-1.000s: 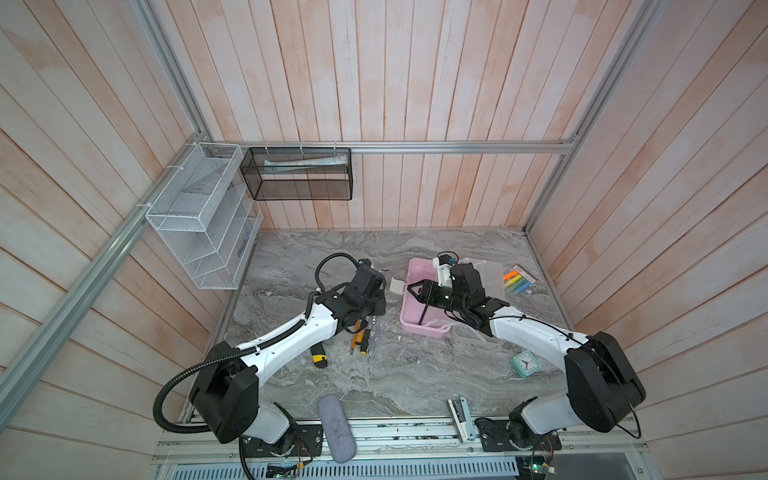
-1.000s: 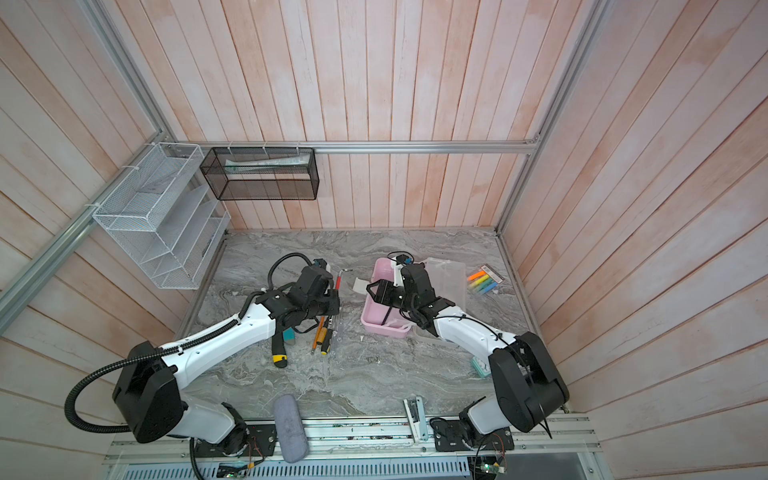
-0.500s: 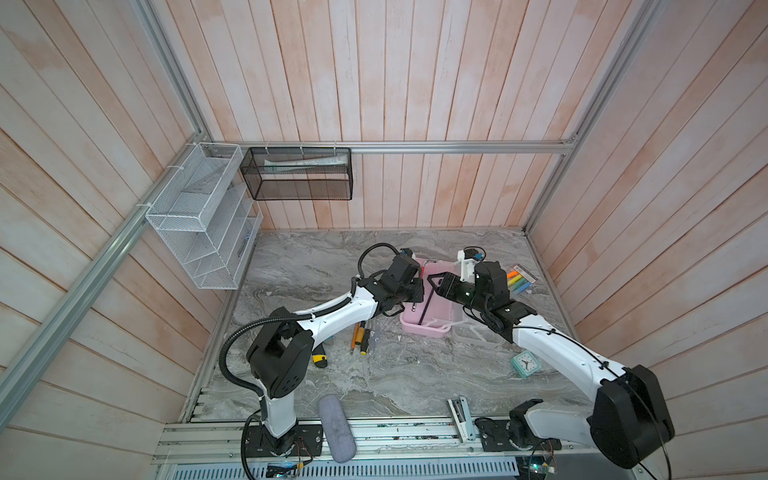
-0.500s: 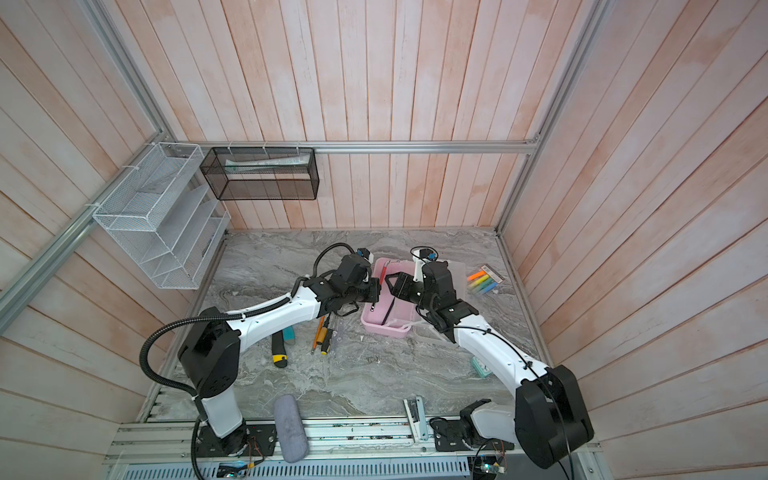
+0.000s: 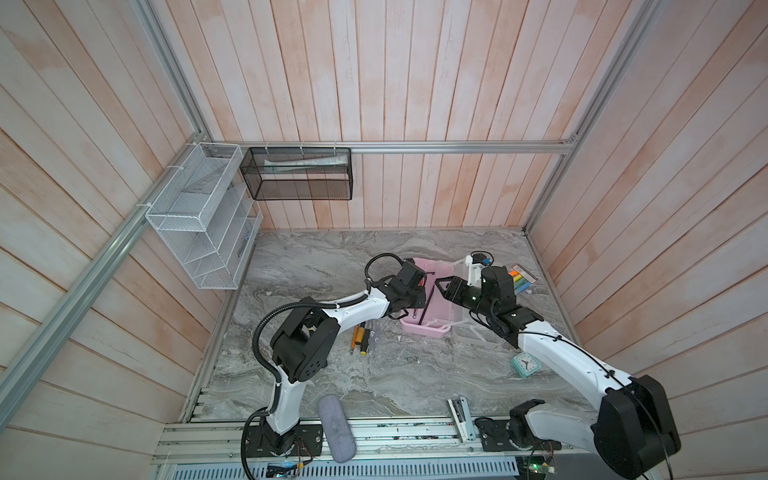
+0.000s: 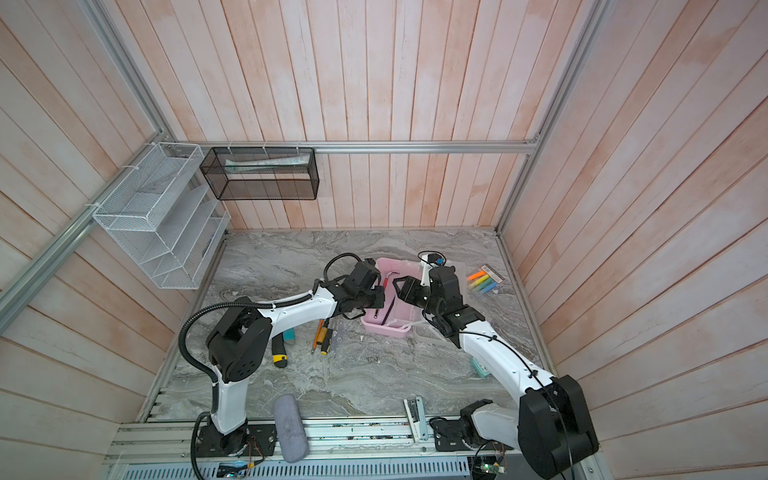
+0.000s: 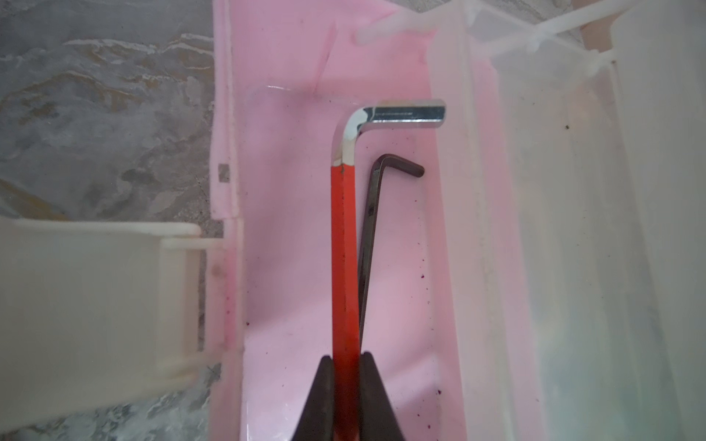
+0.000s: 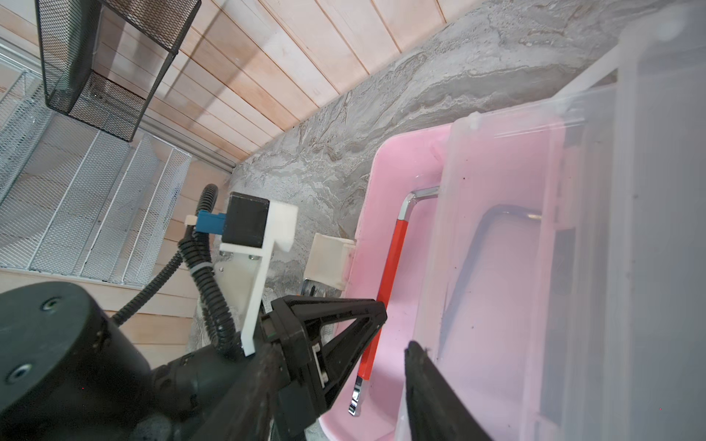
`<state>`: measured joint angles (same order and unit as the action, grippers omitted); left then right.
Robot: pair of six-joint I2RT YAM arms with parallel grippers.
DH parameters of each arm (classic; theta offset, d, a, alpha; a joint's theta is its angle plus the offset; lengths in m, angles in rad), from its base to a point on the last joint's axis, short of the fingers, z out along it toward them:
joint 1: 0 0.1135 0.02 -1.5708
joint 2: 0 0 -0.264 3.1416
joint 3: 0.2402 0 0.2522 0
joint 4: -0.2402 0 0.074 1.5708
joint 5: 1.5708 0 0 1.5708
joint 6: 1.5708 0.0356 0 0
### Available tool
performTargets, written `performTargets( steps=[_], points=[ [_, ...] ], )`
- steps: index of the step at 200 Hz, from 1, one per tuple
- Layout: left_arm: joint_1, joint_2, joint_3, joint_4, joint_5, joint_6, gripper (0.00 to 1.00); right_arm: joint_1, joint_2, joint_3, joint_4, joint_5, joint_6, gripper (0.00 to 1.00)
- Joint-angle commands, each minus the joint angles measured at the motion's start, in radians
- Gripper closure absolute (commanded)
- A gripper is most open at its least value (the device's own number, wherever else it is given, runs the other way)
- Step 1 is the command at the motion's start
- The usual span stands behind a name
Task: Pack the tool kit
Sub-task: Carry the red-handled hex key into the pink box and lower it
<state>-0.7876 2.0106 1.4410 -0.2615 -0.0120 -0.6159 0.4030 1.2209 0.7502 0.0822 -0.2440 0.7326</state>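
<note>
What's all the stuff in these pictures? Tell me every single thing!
pink box: one, pink, mid-table, open
lid: one, frosted, open beside the box
red hex key: one, red and silver, inside box
black hex key: one, black, on box floor
screwdrivers: about three, orange, black-yellow, clear, table left of box
black-yellow tool: one, table, by left arm
teal tool: one, teal, beside it
highlighter packet: one, neon, right of box
clock: one, teal, near right arm
pouch: one, grey, front edge
stapler, I think: one, silver, front edge
mesh rack: one, white, left wall
mesh basket: one, black, back wall
left gripper: one, black, shut on red hex key
right gripper: one, black, at the lid
</note>
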Motion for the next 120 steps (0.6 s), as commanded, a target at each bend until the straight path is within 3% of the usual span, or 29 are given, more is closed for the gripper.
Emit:
performTargets(
  steps=[1, 120],
  points=[
    [0.001, 0.006, -0.034, 0.073, 0.007, -0.031, 1.00, -0.006, -0.010, -0.019, 0.005, 0.002, -0.009, 0.47],
    [-0.024, -0.118, -0.232, 0.118, -0.004, -0.163, 1.00, -0.006, 0.018, -0.023, 0.010, -0.012, -0.015, 0.47]
  ],
)
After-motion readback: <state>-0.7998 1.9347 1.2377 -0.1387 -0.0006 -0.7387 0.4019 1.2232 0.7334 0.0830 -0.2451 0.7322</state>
